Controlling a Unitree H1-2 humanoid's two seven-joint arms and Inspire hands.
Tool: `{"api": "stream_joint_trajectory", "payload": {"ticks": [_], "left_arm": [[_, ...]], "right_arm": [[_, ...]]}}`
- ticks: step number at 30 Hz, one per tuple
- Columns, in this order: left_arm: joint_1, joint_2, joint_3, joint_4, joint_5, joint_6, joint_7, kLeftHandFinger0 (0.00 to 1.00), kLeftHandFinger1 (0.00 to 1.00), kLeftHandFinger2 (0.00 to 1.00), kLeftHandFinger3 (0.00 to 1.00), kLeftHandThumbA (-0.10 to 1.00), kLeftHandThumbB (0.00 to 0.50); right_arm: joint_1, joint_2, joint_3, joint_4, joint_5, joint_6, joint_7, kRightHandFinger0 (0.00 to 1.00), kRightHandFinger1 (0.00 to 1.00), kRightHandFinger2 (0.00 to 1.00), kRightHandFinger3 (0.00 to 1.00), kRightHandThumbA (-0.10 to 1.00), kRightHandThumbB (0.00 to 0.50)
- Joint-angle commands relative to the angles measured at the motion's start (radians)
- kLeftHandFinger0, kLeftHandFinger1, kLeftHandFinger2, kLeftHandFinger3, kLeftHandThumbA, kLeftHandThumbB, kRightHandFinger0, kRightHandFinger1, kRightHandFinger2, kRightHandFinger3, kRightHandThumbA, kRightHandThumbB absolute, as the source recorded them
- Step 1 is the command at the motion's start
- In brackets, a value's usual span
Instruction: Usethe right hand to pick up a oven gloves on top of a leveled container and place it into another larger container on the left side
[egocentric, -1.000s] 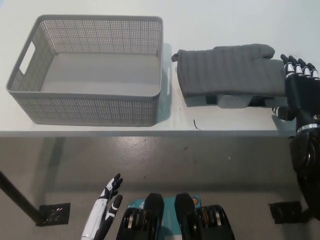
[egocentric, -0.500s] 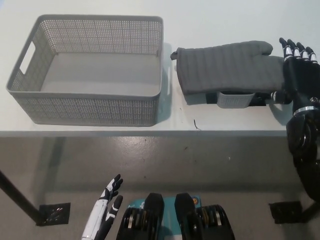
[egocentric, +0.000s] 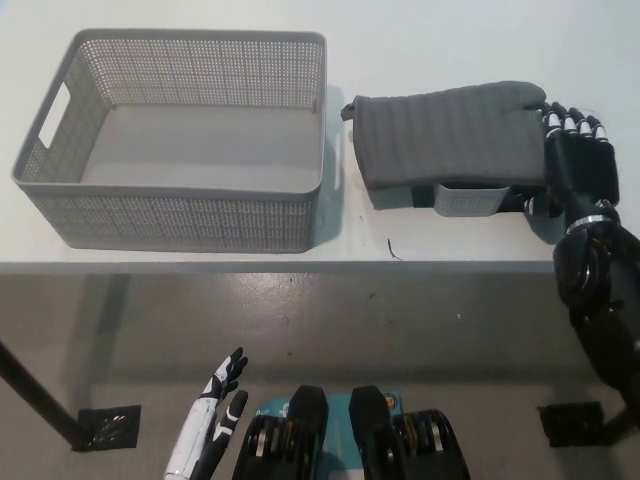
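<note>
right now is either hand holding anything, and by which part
Nothing is held yet. The right hand is open at the oven glove's fingertip end; the left hand rests low, empty.

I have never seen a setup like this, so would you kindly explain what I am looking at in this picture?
This is the view from a camera on a humanoid robot's head, looking steeply down at a white table. On it stand a large grey perforated basket, with nothing in it, and to its right a grey oven glove draped over a smaller grey container. The robot's black right hand is at the glove's right end, touching or nearly touching it; whether it grips is unclear. Its white left hand rests low, below the table, fingers apart, holding nothing.
</note>
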Motion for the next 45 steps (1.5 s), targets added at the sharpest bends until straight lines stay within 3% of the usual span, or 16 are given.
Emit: {"api": "stream_joint_trajectory", "payload": {"ticks": [1, 7, 8, 9, 10, 11, 12, 14, 16, 20, 25, 33, 34, 37, 42, 45], "left_arm": [[-0.012, 0.012, -0.002, -0.015, 0.014, -0.039, 0.023, 1.00, 1.00, 1.00, 1.00, 1.00, 0.143], [-0.022, 0.011, 0.001, -0.006, 0.008, -0.039, 0.016, 1.00, 1.00, 1.00, 1.00, 1.00, 0.134], [-0.024, 0.010, 0.001, -0.005, 0.010, -0.039, 0.019, 1.00, 1.00, 1.00, 1.00, 1.00, 0.128], [-0.024, 0.010, 0.000, -0.006, 0.012, -0.039, 0.020, 1.00, 1.00, 1.00, 1.00, 1.00, 0.126], [-0.024, 0.010, 0.000, -0.006, 0.011, -0.039, 0.020, 1.00, 1.00, 1.00, 1.00, 1.00, 0.125], [-0.023, 0.009, 0.000, -0.008, 0.008, -0.039, 0.019, 1.00, 1.00, 1.00, 1.00, 1.00, 0.117], [-0.022, 0.011, 0.000, -0.009, 0.007, -0.039, 0.019, 1.00, 1.00, 1.00, 1.00, 1.00, 0.115], [-0.021, 0.013, 0.003, -0.014, 0.005, -0.039, 0.014, 1.00, 1.00, 1.00, 1.00, 1.00, 0.113], [-0.021, 0.015, 0.006, -0.014, 0.001, -0.039, 0.007, 1.00, 1.00, 1.00, 1.00, 1.00, 0.114], [-0.034, 0.019, 0.012, -0.014, -0.008, -0.039, -0.004, 1.00, 1.00, 1.00, 1.00, 1.00, 0.122], [-0.027, 0.022, 0.009, -0.016, -0.003, -0.039, 0.007, 1.00, 1.00, 1.00, 1.00, 1.00, 0.099], [-0.034, 0.019, 0.016, -0.013, 0.003, -0.039, 0.005, 1.00, 1.00, 1.00, 1.00, 1.00, 0.099], [-0.037, 0.020, 0.016, -0.014, 0.007, -0.039, 0.006, 1.00, 1.00, 1.00, 1.00, 1.00, 0.098], [-0.038, 0.019, 0.018, -0.012, 0.001, -0.039, 0.002, 1.00, 1.00, 1.00, 1.00, 1.00, 0.104], [-0.044, 0.019, 0.021, -0.012, -0.011, -0.039, -0.002, 1.00, 1.00, 1.00, 1.00, 1.00, 0.097], [-0.044, 0.019, 0.020, -0.012, -0.014, -0.039, -0.002, 1.00, 1.00, 1.00, 1.00, 1.00, 0.098]], "right_arm": [[-0.077, -0.003, 0.014, 0.013, 0.026, -0.085, -0.095, 1.00, 1.00, 1.00, 1.00, 1.00, 0.250], [-0.156, 0.022, 0.031, 0.164, -0.003, -0.278, -0.490, 1.00, 1.00, 1.00, 1.00, 1.00, 0.140], [-0.191, 0.032, 0.042, 0.241, -0.022, -0.308, -0.632, 1.00, 0.96, 1.00, 1.00, 0.67, 0.159], [-0.202, 0.035, 0.047, 0.265, -0.028, -0.316, -0.675, 0.89, 0.83, 0.88, 0.86, 0.49, 0.169], [-0.217, 0.040, 0.049, 0.293, -0.029, -0.312, -0.703, 0.56, 0.55, 0.62, 0.60, 0.22, 0.191], [-0.243, 0.050, 0.052, 0.347, -0.022, -0.328, -0.737, 0.03, 0.03, 0.15, 0.17, -0.09, 0.269], [-0.253, 0.052, 0.053, 0.372, -0.015, -0.343, -0.738, 0.01, 0.01, 0.19, 0.23, -0.10, 0.277], [-0.255, 0.051, 0.056, 0.402, -0.001, -0.379, -0.733, 0.00, 0.09, 0.45, 0.59, -0.10, 0.240], [-0.247, 0.046, 0.054, 0.411, 0.009, -0.406, -0.735, 0.00, 0.07, 0.46, 0.62, -0.10, 0.147], [-0.247, 0.035, 0.053, 0.426, 0.021, -0.431, -0.741, 0.00, 0.12, 0.57, 0.77, -0.10, 0.175], [-0.227, 0.015, 0.054, 0.404, 0.027, -0.474, -0.751, 0.00, 0.25, 0.71, 0.80, -0.10, 0.164], [-0.228, -0.025, 0.045, 0.319, 0.022, -0.505, -0.770, 0.00, 0.28, 0.70, 0.79, -0.10, 0.178], [-0.230, -0.030, 0.042, 0.300, 0.022, -0.504, -0.764, 0.00, 0.35, 0.77, 0.92, -0.10, 0.126], [-0.231, -0.055, 0.026, 0.210, 0.033, -0.509, -0.721, 0.00, 0.34, 0.73, 0.73, -0.10, 0.141], [-0.234, -0.090, 0.001, 0.021, 0.046, -0.495, -0.640, 0.00, 0.24, 0.64, 0.63, -0.10, 0.211], [-0.230, -0.093, -0.009, -0.050, 0.051, -0.466, -0.603, 0.00, 0.25, 0.69, 0.70, -0.10, 0.205]]}}
